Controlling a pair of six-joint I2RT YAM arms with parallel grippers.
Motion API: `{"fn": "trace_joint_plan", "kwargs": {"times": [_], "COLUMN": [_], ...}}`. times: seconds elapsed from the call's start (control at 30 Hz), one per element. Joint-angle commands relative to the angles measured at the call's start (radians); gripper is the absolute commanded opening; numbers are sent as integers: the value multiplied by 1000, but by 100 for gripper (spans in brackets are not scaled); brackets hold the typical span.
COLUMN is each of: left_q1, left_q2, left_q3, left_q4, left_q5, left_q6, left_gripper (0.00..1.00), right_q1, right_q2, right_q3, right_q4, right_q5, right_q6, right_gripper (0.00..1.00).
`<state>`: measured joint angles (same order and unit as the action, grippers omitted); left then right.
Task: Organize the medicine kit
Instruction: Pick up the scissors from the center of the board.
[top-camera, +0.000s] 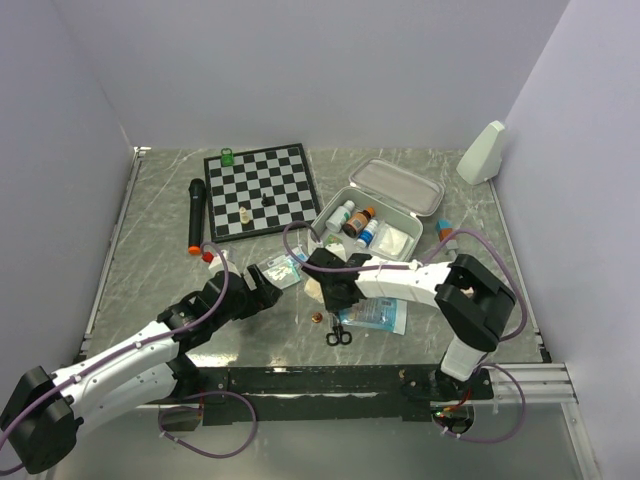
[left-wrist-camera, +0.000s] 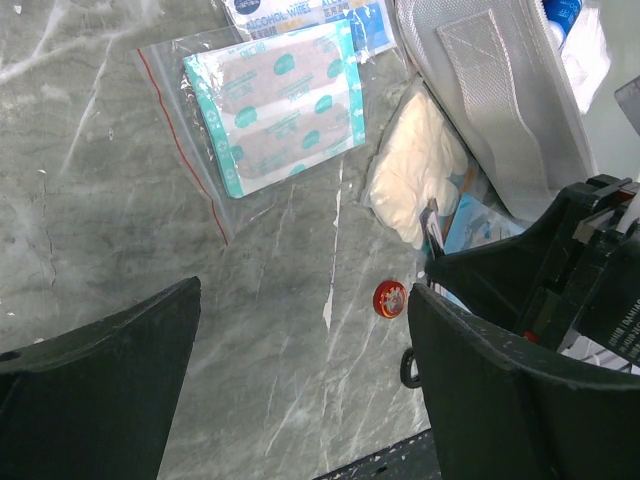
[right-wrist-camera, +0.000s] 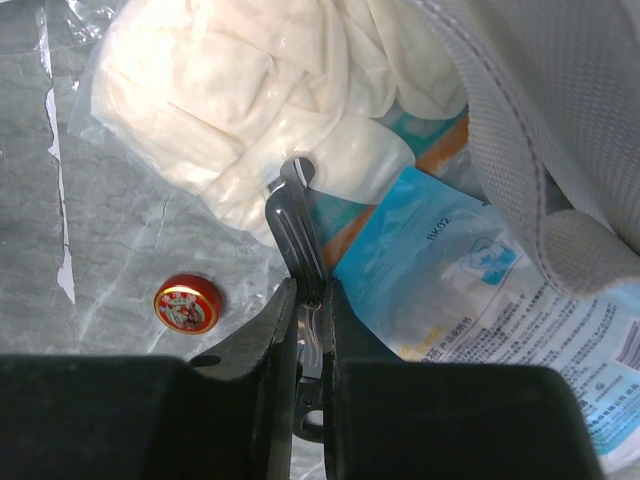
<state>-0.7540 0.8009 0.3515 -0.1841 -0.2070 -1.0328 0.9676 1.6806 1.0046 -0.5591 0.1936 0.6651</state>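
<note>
Medicine kit (top-camera: 381, 207) lies open just right of the bench's (top-camera: 150, 260) centre, lid (top-camera: 398, 183) hinged back, bottles and white packets inside, beside the chessboard (top-camera: 262, 188). From overhead both arms reach to mid-bench, near the kit's front corner. The left end effector (top-camera: 268, 290) and right end effector (top-camera: 322, 290) hang among loose supplies, with scissors (top-camera: 338, 335) and a blue sachet (top-camera: 372, 315) nearer the bases. The soft-shell case looks light and likely to flex, so its firmer rim or wall seems the safest hold, not the floppy lid.

The left wrist view shows what the overhead cannot: a bagged set of plasters (left-wrist-camera: 275, 105), a white soft packet (left-wrist-camera: 415, 170), a small red tin (left-wrist-camera: 390, 298) and woven fabric with a strap, apparently the kit's wall (left-wrist-camera: 500, 100). The left end effector (left-wrist-camera: 300, 300) stands spread wide over bare bench, holding nothing.

The right wrist view alone settles the grip. The right end effector (right-wrist-camera: 308, 290) is pressed together on the scissors, their tip reaching the white packet.
</note>
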Motion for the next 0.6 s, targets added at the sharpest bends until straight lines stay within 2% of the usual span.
{"fn": "trace_joint_plan", "kwargs": {"times": [0.0, 0.4, 0.57], "left_q1": [1, 1, 1], "left_q2": [-14, 14, 14], "left_q3": [1, 17, 20], "left_q4": [20, 37, 40], "left_q5": [3, 12, 11], "left_q6": [7, 14, 19], "left_gripper": [89, 89, 89], "right_q1": [-4, -4, -26], "right_q2": [-73, -179, -232], "right_q3": [8, 46, 126], "right_q4": [-41, -113, -176], "right_q5": [13, 21, 67], "right_q6": [11, 2, -47], "right_gripper": [0, 0, 0]}}
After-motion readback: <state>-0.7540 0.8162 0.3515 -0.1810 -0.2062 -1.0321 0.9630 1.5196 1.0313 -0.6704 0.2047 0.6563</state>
